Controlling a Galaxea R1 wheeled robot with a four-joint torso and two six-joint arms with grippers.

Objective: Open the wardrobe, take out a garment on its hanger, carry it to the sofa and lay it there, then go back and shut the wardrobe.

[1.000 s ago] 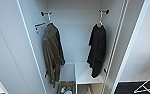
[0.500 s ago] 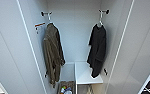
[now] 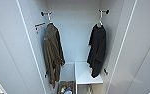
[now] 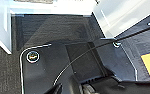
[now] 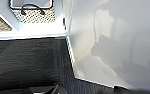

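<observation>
Standing open w/ both doors swung wide, the wardrobe point(image 3: 74, 32) looks no nearer than a second ago: camera holding still, garments unmoved, so the take-out step seems yet to start. Limp black garment point(image 3: 98, 48) hangs on its thin white hanger point(image 3: 100, 20), opposite an olive jacket point(image 3: 52, 52). Both grippers are open.

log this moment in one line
wardrobe: open | garment: hanging inside on hanger | olive jacket: hanging beside it
</observation>
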